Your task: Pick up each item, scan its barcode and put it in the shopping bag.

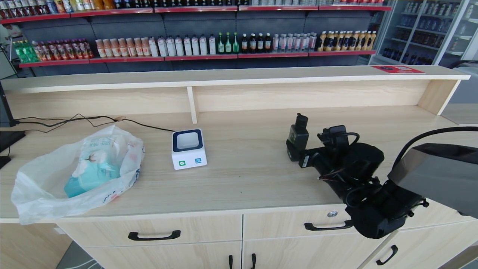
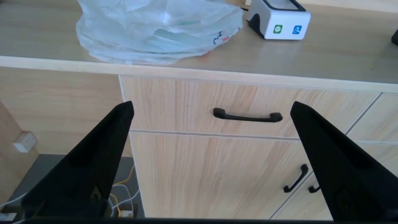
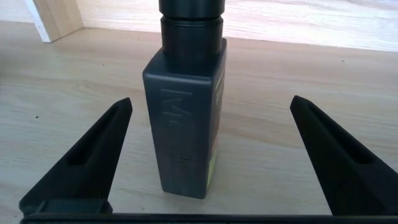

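A dark, square-sided bottle [image 1: 297,139] with a black cap stands upright on the wooden counter [image 1: 246,175]. My right gripper [image 1: 317,148] is open just in front of it. In the right wrist view the bottle [image 3: 186,130] stands between the spread fingers [image 3: 93,155], touching neither. The white scanner [image 1: 188,148] with a dark blue top sits mid-counter. At the left lies a translucent shopping bag [image 1: 41,186] holding a teal and white soft pack [image 1: 95,164]. My left gripper [image 2: 211,112] is open and empty below counter height, facing the drawers, with the bag [image 2: 155,31] and scanner [image 2: 280,15] above.
A raised wooden ledge [image 1: 239,76] runs along the counter's back. Black cables [image 1: 74,120] trail across the back left. Drawers with black handles [image 1: 154,236] sit under the counter. Shelves of drink bottles [image 1: 201,45] fill the room behind.
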